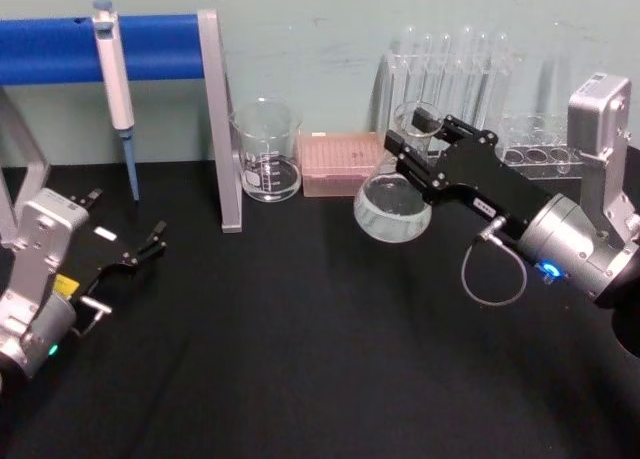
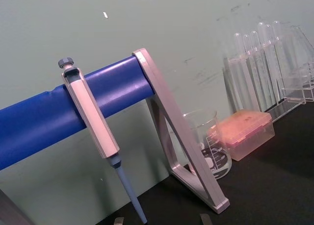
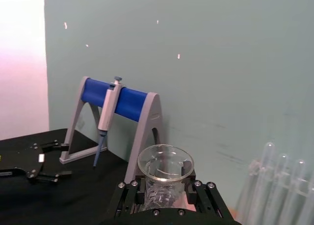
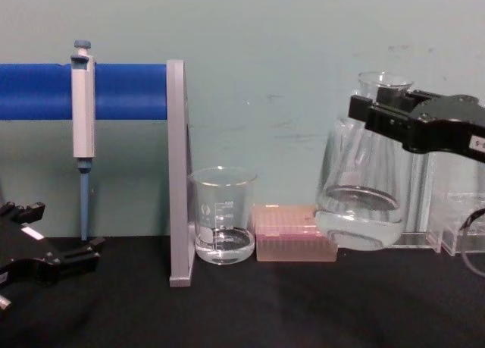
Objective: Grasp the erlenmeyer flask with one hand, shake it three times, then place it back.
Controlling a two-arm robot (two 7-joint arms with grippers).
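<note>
Chest view shows the erlenmeyer flask (image 4: 360,189) held clear of the black tabletop (image 4: 303,310) near its back right corner, tilted, with liquid pooled in its base. The right gripper (image 4: 381,105) is clenched around the neck just under the flared rim. A good shake wants short, gentle strokes (the mouth is open, so liquid could slop out), kept away from the test tubes (image 1: 450,64) behind and the pink tip box (image 4: 294,243). The left gripper (image 1: 143,249) rests by the left edge, jaws spread.
</note>
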